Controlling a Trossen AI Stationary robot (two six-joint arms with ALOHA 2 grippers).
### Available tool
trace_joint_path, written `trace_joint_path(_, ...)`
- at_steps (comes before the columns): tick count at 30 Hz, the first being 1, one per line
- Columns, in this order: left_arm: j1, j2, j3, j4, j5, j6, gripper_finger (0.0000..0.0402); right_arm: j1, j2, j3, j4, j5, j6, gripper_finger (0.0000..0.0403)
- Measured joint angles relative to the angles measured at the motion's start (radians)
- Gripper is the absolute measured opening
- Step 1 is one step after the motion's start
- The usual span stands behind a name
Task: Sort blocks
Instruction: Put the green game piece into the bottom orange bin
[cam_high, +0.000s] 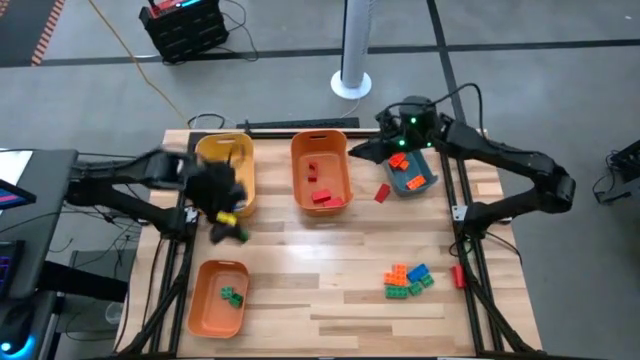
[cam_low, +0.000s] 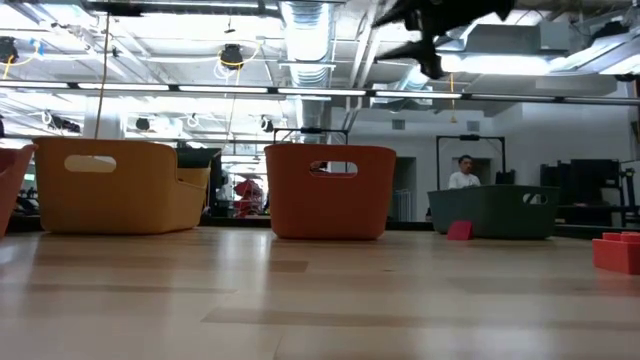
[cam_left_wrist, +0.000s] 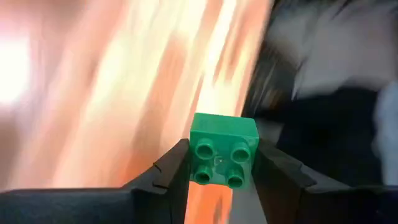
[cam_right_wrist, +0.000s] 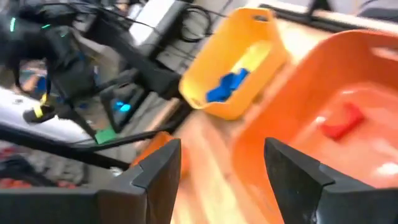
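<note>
Two arms are working over a wooden table (cam_high: 330, 240) that is carrying four bins and scattered blocks.

The broad middle planks are lying open between the yellow bin (cam_high: 228, 172), the orange bin (cam_high: 320, 170) holding red blocks (cam_high: 320, 196), the teal bin (cam_high: 412, 176) near the far right edge and a second orange bin (cam_high: 218, 297) at the near left edge. The left gripper (cam_left_wrist: 221, 163) is clamping a green block (cam_left_wrist: 222, 149) just beside the yellow bin. The right gripper (cam_right_wrist: 217, 165), fingers spread and empty, is hovering by the right side of the orange bin holding red blocks. A mixed pile of blocks (cam_high: 408, 280) is sitting near the right edge.

Robotics lab: exposed ceiling ducts (cam_low: 305, 35), strip lights, concrete floor (cam_high: 80, 90).
</note>
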Motion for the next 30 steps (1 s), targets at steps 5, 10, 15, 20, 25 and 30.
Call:
trace_joint_path(5,-0.208,-0.01,-0.117,-0.16,-0.03,-0.239,0.0141,-0.076,-0.042,0.0,-0.109,0.003,-0.118,0.0239)
trace_joint_path(10,-0.358,-0.011,-0.301,-0.025,-0.031,-0.415,0.0141,-0.112,-0.08,0.0,-0.154,0.006,-0.188,0.0239)
trace_joint_path(15,-0.417,-0.01,-0.495,0.233,-0.038,-0.577,0.0141,-0.112,-0.112,0.0,-0.212,0.006,-0.233,0.0239)
trace_joint_path(20,-0.428,-0.009,-0.617,0.349,-0.037,-0.742,0.0142,-0.109,-0.146,0.0,-0.299,0.006,-0.238,0.0239)
trace_joint_path(25,-0.428,-0.008,-0.637,0.355,-0.081,-0.792,0.0142,-0.093,-0.184,0.0,-0.36,0.019,-0.24,0.0239)
trace_joint_path(30,-0.428,-0.008,-0.613,0.403,-0.158,-0.748,0.0167,0.011,-0.201,0.0,-0.435,0.088,-0.344,0.0239)
